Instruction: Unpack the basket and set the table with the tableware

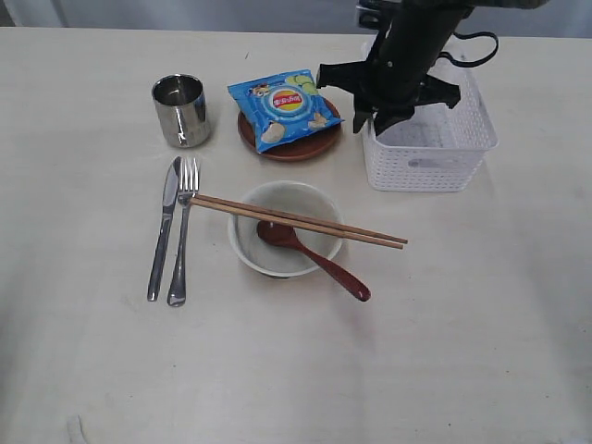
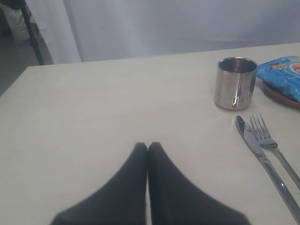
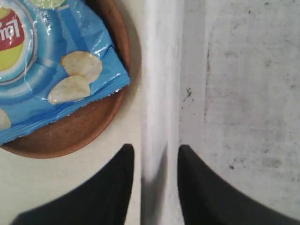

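The bench (image 1: 481, 361) carries everything. The basket (image 1: 430, 165), the largest thing on it, sits directly under the right tool (image 3: 154, 150). The jaws stand apart astride the wall that faces the plate, one finger inside and one outside, and do not look clamped on the rim. The stretch of basket floor beside the tool shows bare.

The basket is probably light and stiff, though its thin lattice wall may flex, so the rim or a cut-out handle is the best hold.

Well away from this tool, towards the bench's middle, the bowl (image 1: 245, 250) holds the spoon (image 1: 324, 266), and the chopsticks (image 1: 305, 223) lie across its rim. These loose pieces would shift if the bowl were nudged.

Just outside the outer finger sits the plate (image 3: 89, 136), with the chip bag (image 3: 47, 61) on it.

The left tool (image 2: 147, 146) is pressed shut and empty over bare bench. Beyond it stand the cup (image 2: 236, 83), likely slick steel, then the knife (image 1: 164, 231) and the fork (image 1: 181, 240) side by side.
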